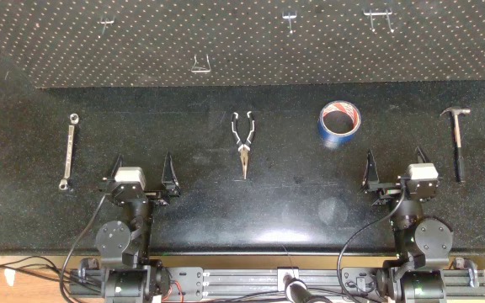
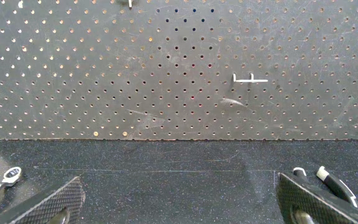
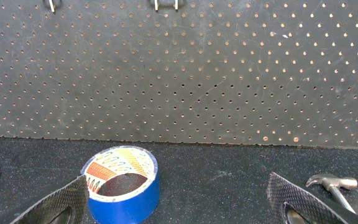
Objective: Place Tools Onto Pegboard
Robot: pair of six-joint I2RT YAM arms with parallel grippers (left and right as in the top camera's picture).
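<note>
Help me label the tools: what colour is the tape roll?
The tape roll is blue outside, multicoloured print inside; clearest in the right wrist view.

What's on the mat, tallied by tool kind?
Wrench: 1
Pliers: 1
Tape roll: 1
Hammer: 1
Total: 4
</note>
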